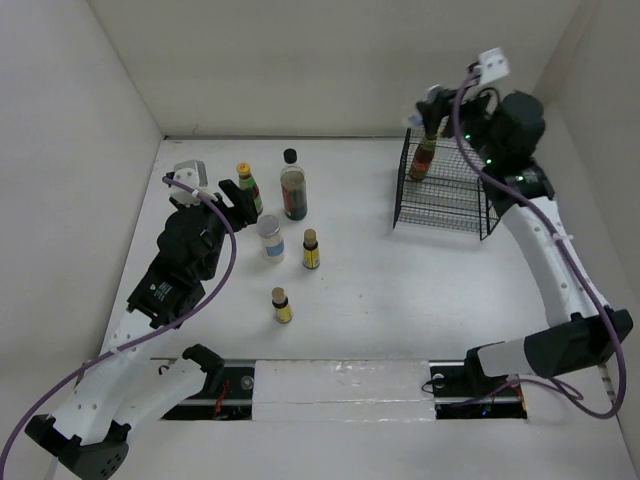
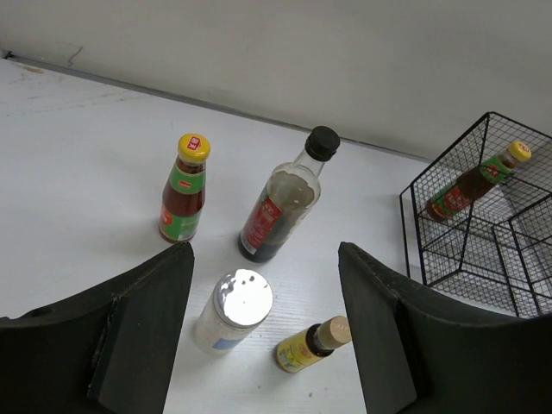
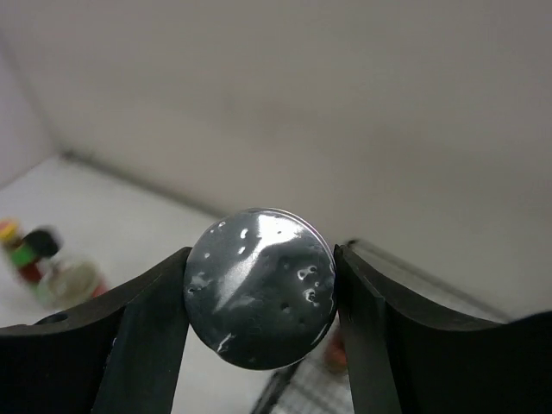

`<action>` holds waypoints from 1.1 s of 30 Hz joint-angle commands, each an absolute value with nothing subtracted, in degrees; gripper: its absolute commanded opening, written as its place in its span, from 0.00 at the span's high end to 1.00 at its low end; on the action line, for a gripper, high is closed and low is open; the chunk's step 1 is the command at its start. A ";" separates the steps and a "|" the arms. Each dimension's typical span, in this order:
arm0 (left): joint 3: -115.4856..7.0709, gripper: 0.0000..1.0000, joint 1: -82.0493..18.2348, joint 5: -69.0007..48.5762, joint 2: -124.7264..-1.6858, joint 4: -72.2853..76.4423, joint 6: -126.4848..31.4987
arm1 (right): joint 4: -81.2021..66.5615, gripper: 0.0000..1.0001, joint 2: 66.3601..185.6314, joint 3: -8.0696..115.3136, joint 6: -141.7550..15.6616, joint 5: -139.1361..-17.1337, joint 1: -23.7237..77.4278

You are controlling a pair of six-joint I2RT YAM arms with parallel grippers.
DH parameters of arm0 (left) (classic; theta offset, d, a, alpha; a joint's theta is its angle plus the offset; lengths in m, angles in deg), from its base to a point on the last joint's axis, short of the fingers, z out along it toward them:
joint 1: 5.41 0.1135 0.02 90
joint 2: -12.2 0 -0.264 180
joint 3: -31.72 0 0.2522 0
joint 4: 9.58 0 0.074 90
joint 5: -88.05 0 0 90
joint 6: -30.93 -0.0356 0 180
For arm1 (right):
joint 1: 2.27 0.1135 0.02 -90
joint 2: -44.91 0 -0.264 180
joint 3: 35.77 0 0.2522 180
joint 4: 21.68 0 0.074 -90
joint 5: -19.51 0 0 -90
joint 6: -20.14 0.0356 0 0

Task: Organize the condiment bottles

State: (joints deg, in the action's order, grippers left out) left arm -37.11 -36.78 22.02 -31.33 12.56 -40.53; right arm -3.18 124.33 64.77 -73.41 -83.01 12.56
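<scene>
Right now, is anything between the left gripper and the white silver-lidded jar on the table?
Nothing visible. The left gripper is open, the white jar framed between its fingers. A tiny yellow-labelled bottle stands close beside the jar; that side's finger might brush it.

The left arm (image 1: 150,290) is seen reaching from the lower left of the overhead frame towards the left centre. The left tool (image 1: 232,196) is held over the counter (image 1: 400,290), its fingers (image 2: 147,319) spread apart with nothing gripped. The right arm (image 1: 548,245) is stretched from the lower right to the upper right corner. There the right tool (image 1: 432,112) is closed, both fingers pressed against a silver-lidded jar (image 3: 261,297).
</scene>
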 commanded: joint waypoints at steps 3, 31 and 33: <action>-36.88 0.36 -36.52 21.43 -30.60 10.16 -40.44 | -9.59 0.48 125.77 71.67 -71.62 -83.76 1.87; -36.88 0.36 -36.52 21.43 -31.66 9.63 -40.44 | -4.67 0.50 143.70 78.89 -68.19 -89.21 -9.31; -36.88 0.36 -36.52 21.43 -31.66 9.63 -40.44 | -3.97 0.50 145.11 78.89 -68.19 -89.21 -9.31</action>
State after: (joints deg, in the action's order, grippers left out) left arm -37.11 -36.78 21.93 -31.92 12.52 -40.51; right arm 0.66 144.37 75.13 -68.34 -89.74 -9.06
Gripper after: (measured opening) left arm 0.636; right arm 0.668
